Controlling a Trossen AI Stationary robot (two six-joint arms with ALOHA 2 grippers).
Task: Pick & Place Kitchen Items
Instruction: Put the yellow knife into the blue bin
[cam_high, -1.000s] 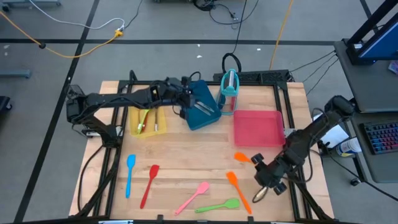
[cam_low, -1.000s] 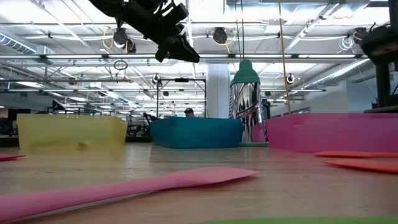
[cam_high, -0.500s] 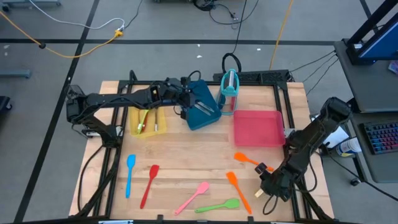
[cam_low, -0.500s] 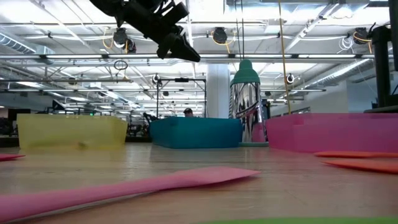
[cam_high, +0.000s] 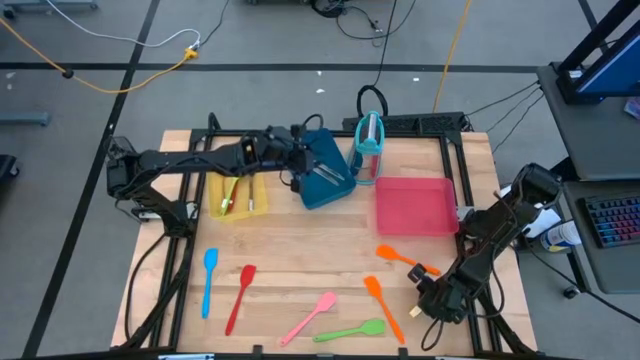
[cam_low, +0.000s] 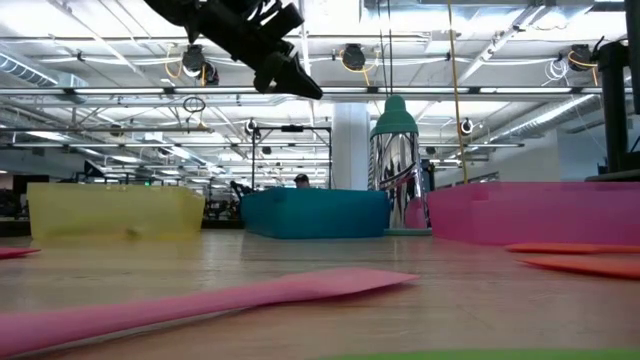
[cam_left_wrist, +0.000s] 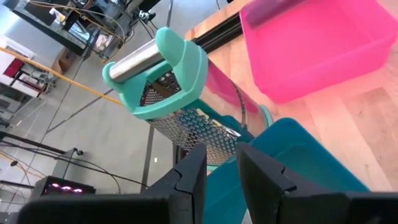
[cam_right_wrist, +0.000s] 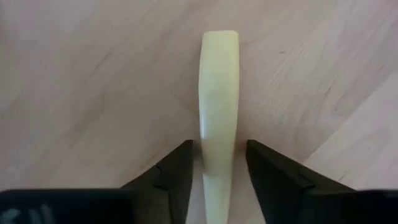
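My right gripper (cam_right_wrist: 217, 171) is down at the table's (cam_high: 300, 250) near right corner, its two fingers (cam_right_wrist: 168, 177) set either side of a cream handle (cam_right_wrist: 219, 118) that lies flat on the wood. The fingers sit close to the handle, but whether they press on it I cannot tell. From above, that gripper (cam_high: 437, 300) hangs just beside the orange spatula (cam_high: 382, 305).

Along the near edge lie the green spatula (cam_high: 355, 331) and the pink spatula (cam_high: 310, 317), then the red spatula (cam_high: 240, 295) and the blue spatula (cam_high: 209, 280) further toward my left. A second orange utensil (cam_high: 400, 257) rests just in front of the red tray (cam_high: 415, 204).

At the far side, my left gripper (cam_left_wrist: 219, 177) is raised above the teal bin (cam_high: 325, 170); its fingers (cam_left_wrist: 189, 180) stand a narrow gap apart with nothing between them. Just past them stands the upright grater (cam_left_wrist: 180, 93), next to the bin. Metal utensils (cam_high: 325, 172) lie inside the bin. The yellow tray (cam_high: 236, 195) to its left holds a few more utensils (cam_high: 232, 196). From table height the left gripper (cam_low: 285, 70) shows high above the bin (cam_low: 315, 213).
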